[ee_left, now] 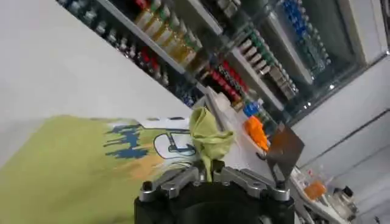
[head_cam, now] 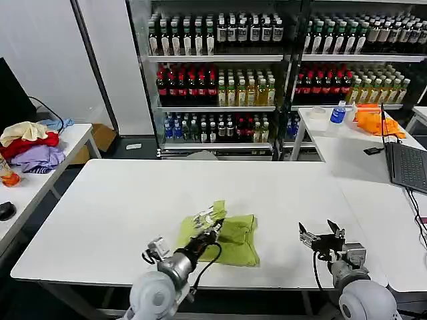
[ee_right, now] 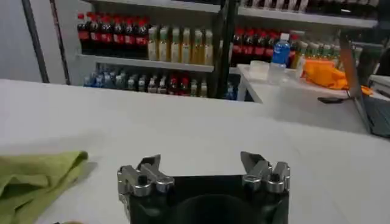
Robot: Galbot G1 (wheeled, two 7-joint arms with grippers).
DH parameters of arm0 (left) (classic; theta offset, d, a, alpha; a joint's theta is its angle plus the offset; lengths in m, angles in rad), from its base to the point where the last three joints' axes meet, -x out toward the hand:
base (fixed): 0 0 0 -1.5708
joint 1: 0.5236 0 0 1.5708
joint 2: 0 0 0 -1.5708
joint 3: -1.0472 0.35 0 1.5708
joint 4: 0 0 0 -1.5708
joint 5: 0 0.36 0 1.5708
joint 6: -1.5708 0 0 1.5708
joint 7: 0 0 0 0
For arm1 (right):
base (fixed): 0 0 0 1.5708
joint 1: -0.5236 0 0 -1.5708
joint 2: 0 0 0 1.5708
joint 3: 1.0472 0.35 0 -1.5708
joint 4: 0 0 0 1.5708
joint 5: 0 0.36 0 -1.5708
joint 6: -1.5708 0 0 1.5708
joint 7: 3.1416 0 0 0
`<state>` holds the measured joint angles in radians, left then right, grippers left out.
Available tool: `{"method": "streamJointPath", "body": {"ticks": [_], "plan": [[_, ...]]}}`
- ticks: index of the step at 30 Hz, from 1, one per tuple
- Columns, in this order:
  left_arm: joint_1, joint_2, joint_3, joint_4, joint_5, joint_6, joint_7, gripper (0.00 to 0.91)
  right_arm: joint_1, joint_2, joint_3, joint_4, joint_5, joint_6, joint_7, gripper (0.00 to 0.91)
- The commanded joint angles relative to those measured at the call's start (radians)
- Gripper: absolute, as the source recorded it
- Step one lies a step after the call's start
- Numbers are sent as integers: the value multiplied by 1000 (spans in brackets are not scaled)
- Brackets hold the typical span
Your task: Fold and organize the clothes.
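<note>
Lime T-shirt (head_cam: 230, 240) lies mostly flat on the white table (head_cam: 120, 200), toward the near edge and a little left of the middle as I look down from the head camera. My left hand (head_cam: 208, 225) sits over the shirt's left part and pinches a fold of it, holding that corner up off the rest of the cloth. From the left wrist camera I see the pinched fold (ee_left: 208, 139) rising straight out from between the clenched fingers, and below it the shirt spreads flat with a blue and white print (ee_left: 155, 141) showing. My right hand (head_cam: 321, 238) hovers over bare table to the right of the shirt, apart from it, fingers spread and gripping nothing. In the right wrist camera the shirt's edge (ee_right: 36, 179) lies off to one side of those spread fingers (ee_right: 149, 165).
</note>
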<state>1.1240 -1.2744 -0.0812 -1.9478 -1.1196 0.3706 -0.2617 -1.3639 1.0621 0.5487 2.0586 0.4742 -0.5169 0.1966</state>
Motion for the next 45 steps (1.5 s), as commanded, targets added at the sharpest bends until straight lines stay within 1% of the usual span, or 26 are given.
{"method": "streamJointPath", "body": {"ticks": [1, 5, 11, 14, 18, 24, 31, 34, 42, 45], "plan": [[-57, -41, 105, 70, 72, 5, 30, 907, 12, 0, -8, -8, -1, 1, 1, 907], [-64, -43, 108, 64, 81, 1, 56, 907, 16, 2, -10, -12, -5, 1, 3, 907], [-41, -9, 110, 27, 101, -5, 84, 907, 17, 2, -10, -12, -4, -1, 3, 907], [-31, -1, 81, -3, 98, -5, 83, 907, 17, 7, -10, -13, -5, -1, 4, 907], [-11, 29, 19, -20, 144, -5, 78, 907, 17, 9, -9, -10, -5, -3, 3, 907], [2, 107, -74, 28, 233, -7, 42, 907, 15, 4, -6, -5, -5, -4, 2, 907], [31, 144, -151, 70, 238, 35, 31, 907, 15, 4, -6, -4, -4, -4, 2, 907], [46, 144, -146, 82, 222, 40, 33, 907, 14, 3, -6, -2, -4, -4, 1, 907], [46, 100, -115, 107, 194, 65, 37, 907, 4, -3, 0, 9, 3, -5, -1, 907], [45, 85, -108, 108, 120, 80, 35, 907, -1, -5, 5, 12, 5, -5, -1, 907]]}}
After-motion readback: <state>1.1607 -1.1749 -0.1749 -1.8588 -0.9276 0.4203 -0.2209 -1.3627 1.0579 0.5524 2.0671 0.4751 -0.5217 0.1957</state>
